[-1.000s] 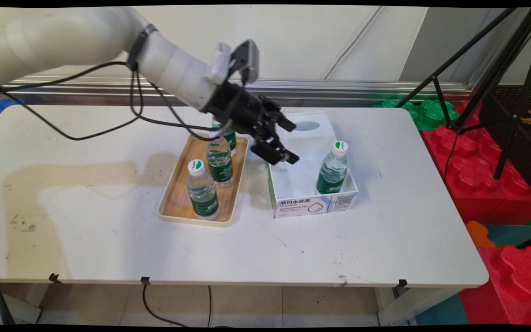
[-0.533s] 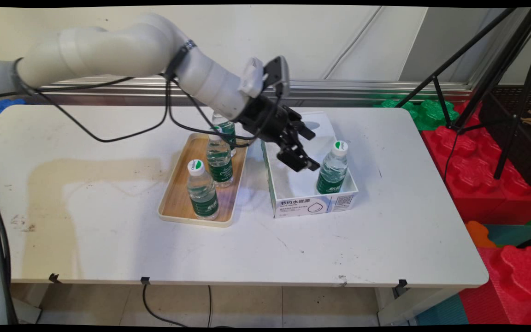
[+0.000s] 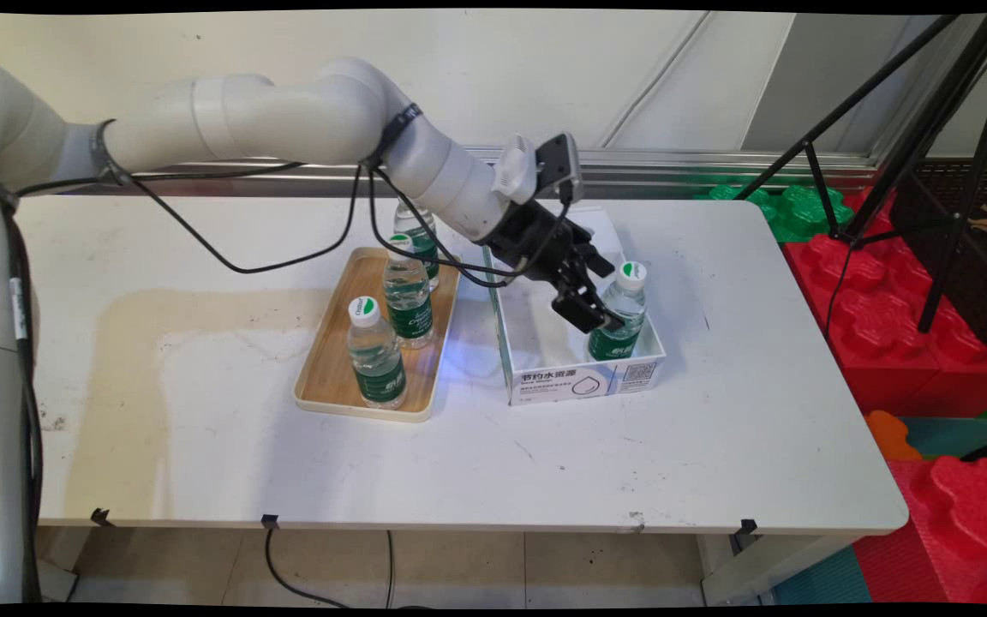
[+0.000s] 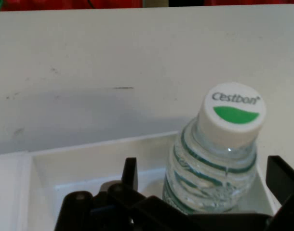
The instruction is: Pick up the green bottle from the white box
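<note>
A clear water bottle (image 3: 624,310) with a white cap and green label stands upright in the right near corner of an open white cardboard box (image 3: 579,379). My black gripper (image 3: 598,296) reaches into the box from the left and is open. In the hand view the bottle (image 4: 219,159) stands between the two fingers (image 4: 130,173), with a gap on each side, and the box's wall (image 4: 89,147) runs behind it.
A wooden tray (image 3: 331,390) left of the box carries three more upright water bottles (image 3: 376,353), (image 3: 408,302), (image 3: 421,236). Black cables hang from the arm above the tray. A black tripod (image 3: 930,128) and red foam blocks (image 3: 905,343) stand right of the table.
The gripper has moved right and down from above the box's left wall into the box, and its fingers now stand on either side of the bottle there.
</note>
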You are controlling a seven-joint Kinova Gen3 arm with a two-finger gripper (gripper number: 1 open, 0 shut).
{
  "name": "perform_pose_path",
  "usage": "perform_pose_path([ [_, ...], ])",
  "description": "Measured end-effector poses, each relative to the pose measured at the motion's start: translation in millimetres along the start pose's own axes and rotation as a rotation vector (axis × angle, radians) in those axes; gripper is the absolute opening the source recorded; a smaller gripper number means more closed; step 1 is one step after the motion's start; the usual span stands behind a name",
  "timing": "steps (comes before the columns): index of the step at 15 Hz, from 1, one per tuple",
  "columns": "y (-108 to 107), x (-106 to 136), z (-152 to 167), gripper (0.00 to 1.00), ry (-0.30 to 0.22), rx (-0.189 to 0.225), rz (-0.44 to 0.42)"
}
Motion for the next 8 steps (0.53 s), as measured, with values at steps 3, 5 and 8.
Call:
perform_pose_path([
  [3, -3, 0, 17, 1.0, -0.005, -0.013, 0.0],
  [5, -4, 0, 25, 1.0, -0.006, -0.021, 0.003],
  [8, -5, 0, 34, 1.0, -0.007, -0.029, 0.004],
])
